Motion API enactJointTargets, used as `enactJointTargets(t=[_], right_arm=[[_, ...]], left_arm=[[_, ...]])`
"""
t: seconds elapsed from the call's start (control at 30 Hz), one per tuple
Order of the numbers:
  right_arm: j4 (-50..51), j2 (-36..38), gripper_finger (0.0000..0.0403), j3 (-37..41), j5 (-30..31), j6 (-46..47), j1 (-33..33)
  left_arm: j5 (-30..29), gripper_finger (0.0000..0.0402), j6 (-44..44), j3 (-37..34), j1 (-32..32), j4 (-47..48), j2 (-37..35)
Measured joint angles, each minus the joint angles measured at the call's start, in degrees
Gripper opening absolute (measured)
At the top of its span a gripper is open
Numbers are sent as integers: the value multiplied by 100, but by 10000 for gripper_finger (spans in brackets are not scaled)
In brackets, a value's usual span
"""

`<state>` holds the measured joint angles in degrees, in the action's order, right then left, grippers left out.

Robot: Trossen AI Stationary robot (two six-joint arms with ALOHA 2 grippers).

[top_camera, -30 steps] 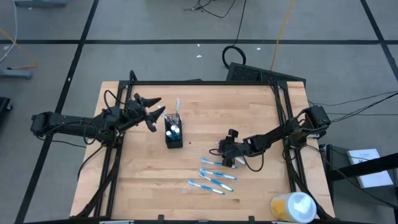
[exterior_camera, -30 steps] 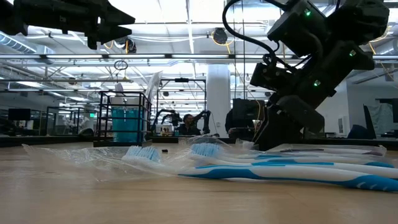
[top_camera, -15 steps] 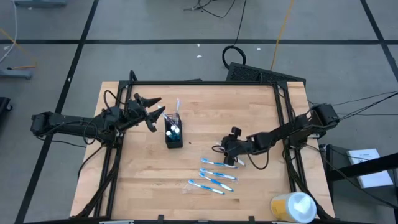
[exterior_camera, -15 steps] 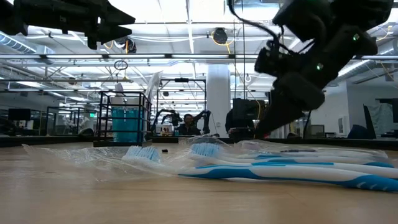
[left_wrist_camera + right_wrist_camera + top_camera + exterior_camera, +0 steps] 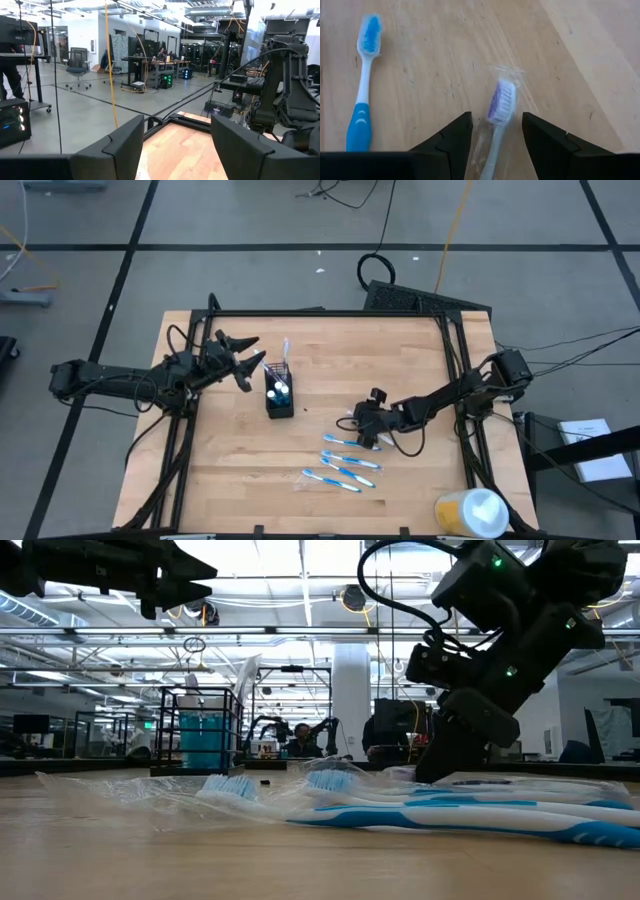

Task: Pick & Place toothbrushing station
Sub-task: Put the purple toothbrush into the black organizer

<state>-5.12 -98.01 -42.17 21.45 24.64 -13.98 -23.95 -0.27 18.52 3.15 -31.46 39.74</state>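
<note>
The black mesh holder [image 5: 279, 396] stands on the table's left half with a white toothbrush [image 5: 286, 350] and blue-and-white tubes upright in it. Several blue-and-white toothbrushes [image 5: 348, 462] lie flat near the table's middle, some in clear wrap [image 5: 450, 808]. My right gripper [image 5: 362, 432] is low over their far end and open. Its fingers stand on either side of a wrapped toothbrush [image 5: 496, 117] with a purple-and-white head. My left gripper [image 5: 255, 352] hangs open above the table just left of the holder, with nothing between its fingers [image 5: 120, 150]. My right gripper comes slanting down from the table's right side, its fingers [image 5: 451, 137] lying along the wrapped toothbrush just behind its head [image 5: 501, 100]. The toothbrush lies flat on the table. Whether the fingers touch its clear wrap, I cannot tell.
A yellow-and-white round container [image 5: 470, 512] stands at the table's near right corner. A bare blue toothbrush [image 5: 362, 90] lies beside the wrapped one. Black frame rails [image 5: 455, 360] run along the table's sides. Bare wood lies between the holder and the toothbrushes.
My right gripper rose a little off the table, drifting toward the right edge, and has sunk back down to about where it stood, over the wrapped toothbrush. The toothbrushes on the table and the holder have kept their places.
</note>
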Motion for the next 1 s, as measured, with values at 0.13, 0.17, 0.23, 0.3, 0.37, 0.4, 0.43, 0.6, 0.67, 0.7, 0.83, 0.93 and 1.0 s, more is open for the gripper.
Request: enactJointTargets(t=[0.13,0.17,0.23,0.3,0.37,0.4,0.43,0.6,0.67,0.7,0.83,0.93,1.0], right_arm=[[273,-3,159,-9,16,103,2],[285,-5,157,-9,15,110,2],[265,-7,152,-9,9,64,2],[271,-12,146,-5,-15,20,2],[279,-12,138,-5,-17,18,2],[284,-6,134,-3,-21,16,2],[290,9,129,1,-29,14,2],[299,25,102,6,-66,3,2],[303,25,89,6,-74,3,0],[303,25,84,6,-74,17,0],[303,25,60,12,-74,190,0],[125,25,42,17,-74,157,0],[-154,29,30,24,-76,-105,19]], left_arm=[[1,235,0,0,1,-2,1],[1,234,0,0,1,-2,1],[1,235,0,0,1,-2,1],[1,234,0,0,1,-2,1],[1,235,0,0,1,-2,1],[1,234,0,0,1,-2,1],[1,234,0,0,1,-2,1],[1,235,-30,0,1,-4,1],[1,234,35,0,1,-19,1],[1,235,76,0,3,-40,1],[-4,235,131,0,7,-98,-1],[-4,235,122,0,7,-89,1],[-4,234,120,0,7,-33,-1]])
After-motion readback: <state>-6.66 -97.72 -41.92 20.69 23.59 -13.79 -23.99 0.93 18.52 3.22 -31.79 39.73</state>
